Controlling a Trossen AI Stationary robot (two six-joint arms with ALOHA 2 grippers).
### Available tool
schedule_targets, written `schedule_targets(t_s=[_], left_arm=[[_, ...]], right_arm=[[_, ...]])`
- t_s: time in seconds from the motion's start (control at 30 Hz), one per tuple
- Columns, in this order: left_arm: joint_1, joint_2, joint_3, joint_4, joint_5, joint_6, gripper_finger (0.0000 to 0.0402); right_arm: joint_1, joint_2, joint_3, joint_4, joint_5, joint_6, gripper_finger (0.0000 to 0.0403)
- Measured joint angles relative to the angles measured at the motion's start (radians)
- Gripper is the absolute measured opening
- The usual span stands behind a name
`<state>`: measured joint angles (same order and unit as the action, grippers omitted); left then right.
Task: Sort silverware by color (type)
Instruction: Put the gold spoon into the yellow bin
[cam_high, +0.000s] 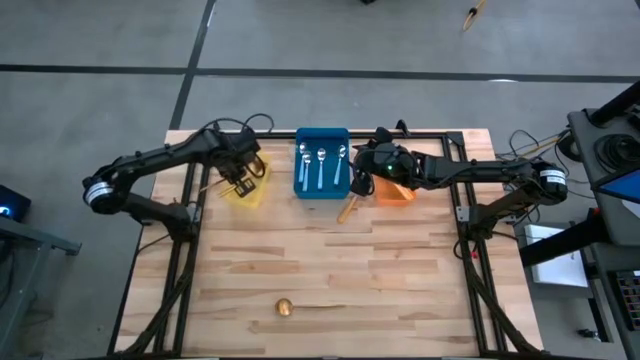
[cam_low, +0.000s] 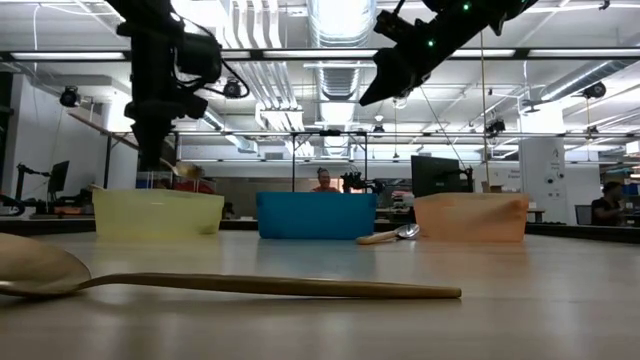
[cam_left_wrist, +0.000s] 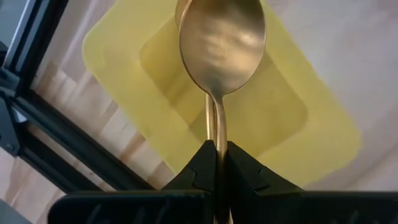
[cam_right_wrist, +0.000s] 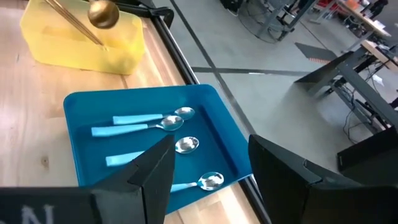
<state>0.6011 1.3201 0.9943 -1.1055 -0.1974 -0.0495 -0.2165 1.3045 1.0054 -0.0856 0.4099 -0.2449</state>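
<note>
**Gold spoon hanging right over the yellow bin, drop looks lined up**

So from where I'm standing, the left claw (cam_left_wrist: 216, 163) is pinched fully shut on the thin handle of a gold spoon (cam_left_wrist: 222, 43), bowl end pointing away from the fingers. The spoon's long axis runs straight out of the claw, and the yellow bin (cam_left_wrist: 323, 118) sits directly underneath it, so the only thing the drop really depends on is that vertical line-up. Looks good to me: letting go should land it inside, though the bowl end sits nearer one wall than the middle.

The right claw (cam_right_wrist: 208, 165) hovers partly open with nothing in it, above the edge of the blue bin (cam_high: 322, 182), where four blue-handled spoons (cam_right_wrist: 134, 122) already lie.

Leftovers on the desk (cam_high: 400, 280): an orange-handled spoon (cam_high: 348, 207) lying just beside the orange bin (cam_high: 393, 192), angled toward the blue one, clearly nearer the right arm. Another gold spoon (cam_high: 300, 308) lies alone near the front of the desk, handle running crosswise, well apart from both arms.
</note>
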Motion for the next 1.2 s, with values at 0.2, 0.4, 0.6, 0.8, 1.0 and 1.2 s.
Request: schedule_targets(t_s=[0.2,0.4,0.6,0.8,1.0,1.2], left_arm=[[0.031,0.071,-0.001,0.035,-0.002,0.027,0.0000],[0.032,0.096,-0.002,0.062,-0.003,0.037,0.0003],[0.043,0.112,-0.002,0.066,-0.003,0.034,0.0005],[0.059,0.123,-0.002,0.086,-0.060,-0.038,0.0006],[0.058,0.123,-0.002,0.098,-0.076,-0.103,0.0006],[0.058,0.123,-0.002,0.142,-0.080,-0.121,0.0006]], right_arm=[[0.000,0.000,0.000,-0.007,0.000,0.025,0.0194],[0.000,0.000,0.000,-0.007,0.000,0.025,0.0194],[0.000,0.001,0.000,-0.007,0.000,0.025,0.0194],[0.000,0.002,0.000,-0.006,0.000,0.027,0.0194],[0.000,0.002,0.000,-0.006,0.000,0.026,0.0194],[0.000,0.002,0.002,-0.007,0.000,0.019,0.0194]])
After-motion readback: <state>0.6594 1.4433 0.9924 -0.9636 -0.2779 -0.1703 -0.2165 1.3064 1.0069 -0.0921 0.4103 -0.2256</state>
